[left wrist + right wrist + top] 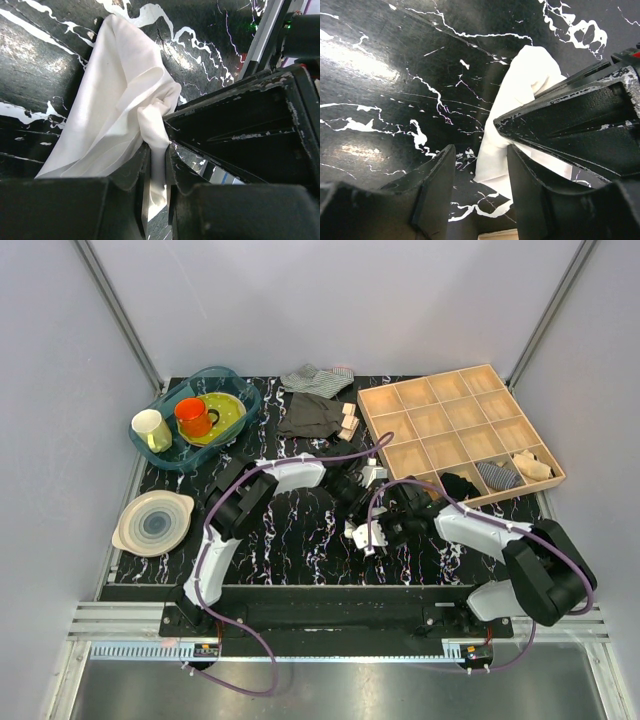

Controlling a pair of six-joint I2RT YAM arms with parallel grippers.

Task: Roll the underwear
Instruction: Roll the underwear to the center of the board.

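The underwear is a small white cloth, crumpled on the black marbled table. My left gripper is shut on a bunched fold of it, and the cloth runs down between the fingers. In the right wrist view the underwear lies just ahead of my open right gripper, its edge by the right finger, not clamped. The left gripper's dark body rests over the cloth there. From above, both grippers meet mid-table, left and right, with a bit of white cloth showing.
A wooden compartment tray stands at the back right with small items in its near cells. A dark grey garment, a striped cloth and wooden blocks lie at the back. A blue tub of dishes and a plate are left.
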